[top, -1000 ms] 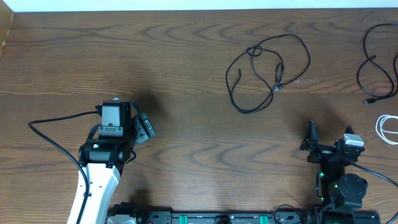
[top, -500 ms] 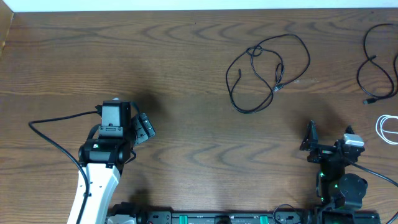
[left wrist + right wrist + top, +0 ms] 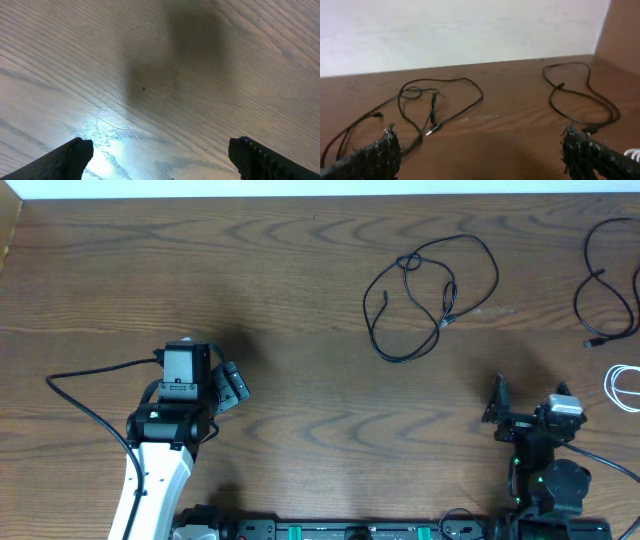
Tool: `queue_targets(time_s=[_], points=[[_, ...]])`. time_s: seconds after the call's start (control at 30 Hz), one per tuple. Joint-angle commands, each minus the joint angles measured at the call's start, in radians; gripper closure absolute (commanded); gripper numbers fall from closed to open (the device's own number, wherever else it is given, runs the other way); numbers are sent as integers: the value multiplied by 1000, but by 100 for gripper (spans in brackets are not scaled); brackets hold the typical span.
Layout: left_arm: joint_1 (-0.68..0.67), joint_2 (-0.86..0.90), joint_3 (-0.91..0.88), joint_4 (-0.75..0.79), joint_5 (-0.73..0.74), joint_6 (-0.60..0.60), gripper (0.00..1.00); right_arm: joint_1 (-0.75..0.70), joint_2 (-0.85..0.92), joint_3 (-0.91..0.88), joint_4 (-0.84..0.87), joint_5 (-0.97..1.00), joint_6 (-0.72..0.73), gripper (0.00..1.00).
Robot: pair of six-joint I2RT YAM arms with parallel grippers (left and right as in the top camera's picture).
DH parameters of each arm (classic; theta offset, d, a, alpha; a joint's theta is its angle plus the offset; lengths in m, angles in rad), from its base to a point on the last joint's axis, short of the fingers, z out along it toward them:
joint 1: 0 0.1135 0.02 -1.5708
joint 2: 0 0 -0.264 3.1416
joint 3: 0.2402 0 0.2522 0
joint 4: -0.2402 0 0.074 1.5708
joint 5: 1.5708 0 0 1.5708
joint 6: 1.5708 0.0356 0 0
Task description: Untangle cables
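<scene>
While both arms sat at the near edge of the brown wood-grain table, three thin cords lay apart from one another on its right half. A loosely looped black cable rested right of the table's middle. A second black cable curled at the table's right edge, and a coiled white cable showed nearer along that edge. The left gripper hung wide open over the table's left part, holding nothing. The right gripper, equally spread and empty, faced the black cables.
</scene>
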Motion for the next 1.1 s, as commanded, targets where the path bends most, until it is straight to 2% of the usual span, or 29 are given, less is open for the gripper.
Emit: queue_targets(time_s=[0.0,0.23,0.43,1.07], points=[[5,3,6,-1,-10,5,6,31,-10,-1,-8,1,-135,1],[5,3,6,-1,-10,5,6,56,-10,-1,-8,-3,-131,1],[5,3,6,-1,-10,5,6,56,-10,-1,-8,-2,-62,1],[5,3,6,-1,-10,5,6,56,-10,-1,-5,-3,-63,1]])
